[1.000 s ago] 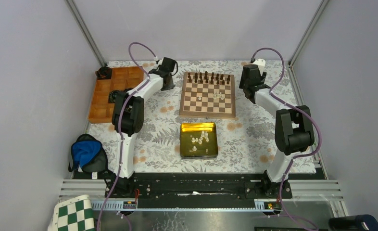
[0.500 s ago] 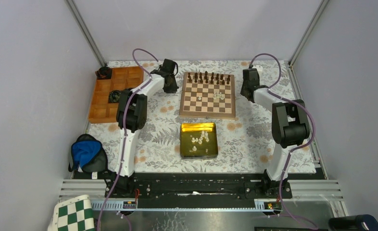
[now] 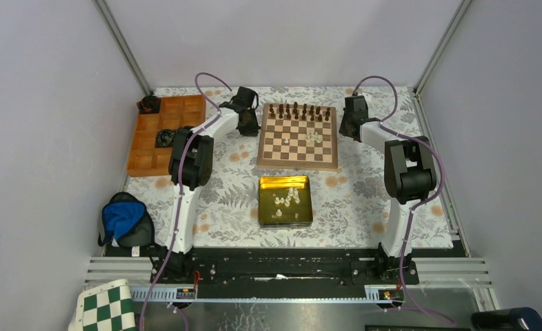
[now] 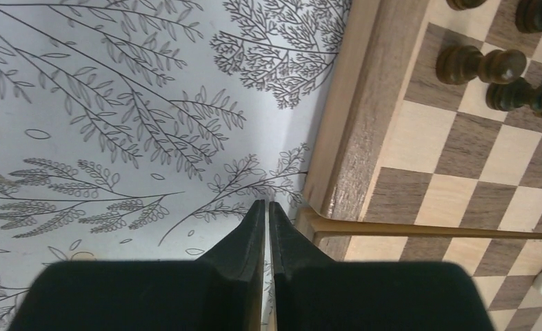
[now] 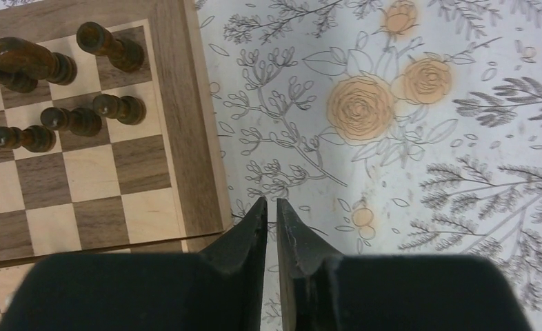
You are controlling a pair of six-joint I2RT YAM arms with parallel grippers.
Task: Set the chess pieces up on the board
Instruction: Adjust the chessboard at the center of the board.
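The board (image 3: 298, 157) lies at the middle back of the table, with dark brown pieces (image 3: 298, 110) along its far rows. A few cream chess pieces (image 3: 314, 136) stand on its middle squares. More cream pieces (image 3: 289, 197) lie in a gold tin (image 3: 263, 210) in front of it. My left gripper (image 3: 250, 127) hangs just off the board's left rim (image 4: 351, 124); its jaws (image 4: 267, 203) are nearly touching with nothing between them. My right gripper (image 3: 348, 129) hangs just off the right rim (image 5: 185, 103), jaws (image 5: 267, 201) a thin slit apart and empty.
An orange compartment tray (image 3: 144, 148) sits at the back left with small dark objects in it. A blue and black bag (image 3: 125, 221) lies at the near left, and a green-and-white checkered mat (image 3: 106, 307) below the rail. A floral cloth covers the table.
Both grippers have closed, the right one from wide open. Both arms have swung in and come down beside the board's left and right rims.
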